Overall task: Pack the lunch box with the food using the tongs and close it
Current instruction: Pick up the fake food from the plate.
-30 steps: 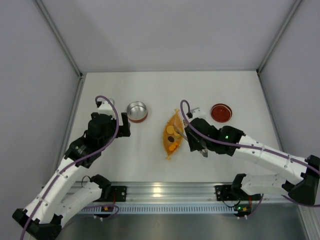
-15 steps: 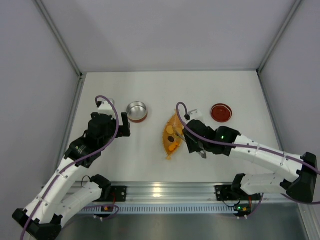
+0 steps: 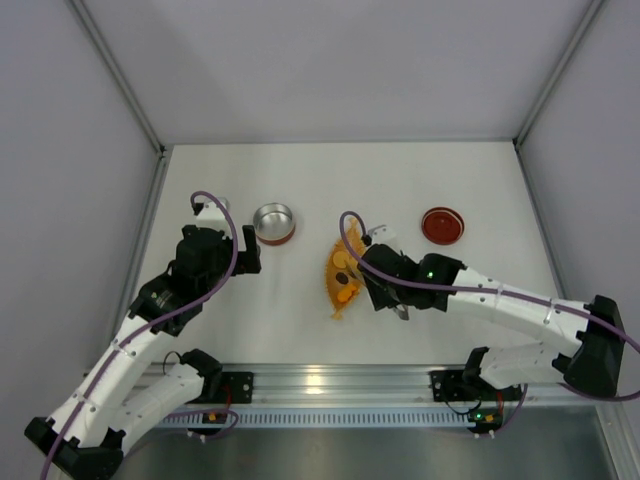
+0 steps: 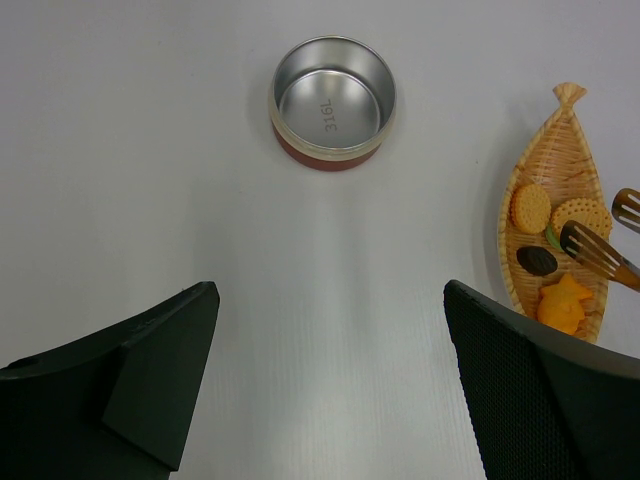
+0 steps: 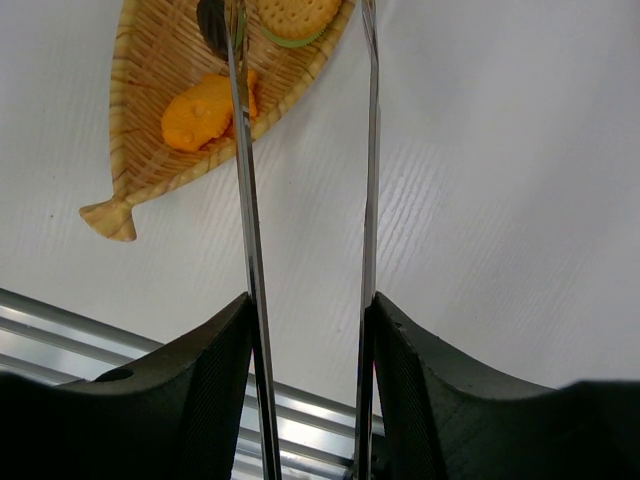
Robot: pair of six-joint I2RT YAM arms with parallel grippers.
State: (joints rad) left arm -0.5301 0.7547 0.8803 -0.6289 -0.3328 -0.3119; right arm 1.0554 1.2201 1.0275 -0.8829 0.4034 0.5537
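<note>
Tongs (image 5: pixel 247 220) betw right gripper (image 5: pixel 310 320) jaws, one tip over food (image 5: pixel 198 112)

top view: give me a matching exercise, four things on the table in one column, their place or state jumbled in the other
1. small round silver tin with red outer wall
2. round red lid
3. orange leaf-shaped woven tray
4. long slim silver metal tongs

A. clamped in the right gripper
B. open and empty, left of the tray
C. holding the food pieces
D. lying by itself, right of the tray

Pairs: 1-B, 2-D, 3-C, 4-A
</note>
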